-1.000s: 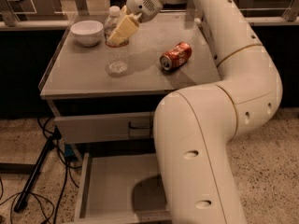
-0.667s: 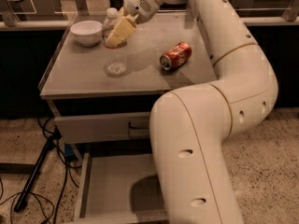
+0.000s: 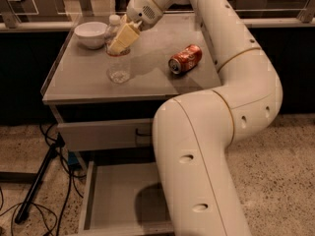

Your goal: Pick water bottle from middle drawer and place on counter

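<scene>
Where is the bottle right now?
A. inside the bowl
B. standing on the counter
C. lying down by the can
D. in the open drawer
B: the bottle stands upright on the counter, next to the bowl, with the end effector at its upper part; the visible floor of the drawer is bare.

hand [image 3: 123, 36] at water bottle [image 3: 118, 68], bowl [image 3: 92, 34] close beside, can [image 3: 185, 59] apart

We see the clear water bottle [image 3: 118, 69] upright on the worktop [image 3: 78, 78], gripper [image 3: 123, 37] at its neck, middle drawer [image 3: 113, 187] open.
</scene>
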`<state>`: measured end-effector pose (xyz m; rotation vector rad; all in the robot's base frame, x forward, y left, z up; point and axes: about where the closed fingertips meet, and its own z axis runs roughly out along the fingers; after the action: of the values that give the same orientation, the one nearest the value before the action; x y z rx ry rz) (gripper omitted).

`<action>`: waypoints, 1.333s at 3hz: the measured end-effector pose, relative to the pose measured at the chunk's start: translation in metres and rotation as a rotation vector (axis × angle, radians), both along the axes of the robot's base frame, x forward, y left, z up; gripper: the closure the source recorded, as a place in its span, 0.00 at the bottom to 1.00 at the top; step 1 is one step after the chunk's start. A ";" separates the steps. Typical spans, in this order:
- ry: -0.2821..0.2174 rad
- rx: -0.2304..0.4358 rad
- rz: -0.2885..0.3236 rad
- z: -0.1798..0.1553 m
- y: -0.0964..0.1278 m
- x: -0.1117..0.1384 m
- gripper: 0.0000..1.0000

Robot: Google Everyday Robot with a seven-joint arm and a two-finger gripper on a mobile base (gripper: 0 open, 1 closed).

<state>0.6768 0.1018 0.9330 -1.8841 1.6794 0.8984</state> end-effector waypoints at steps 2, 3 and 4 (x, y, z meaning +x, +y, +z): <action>0.011 -0.008 0.002 -0.006 0.007 0.002 1.00; 0.010 -0.008 0.000 -0.005 0.007 0.002 1.00; 0.010 -0.008 0.000 -0.005 0.007 0.002 0.73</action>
<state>0.6788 0.1083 0.9285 -1.8885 1.6914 0.9040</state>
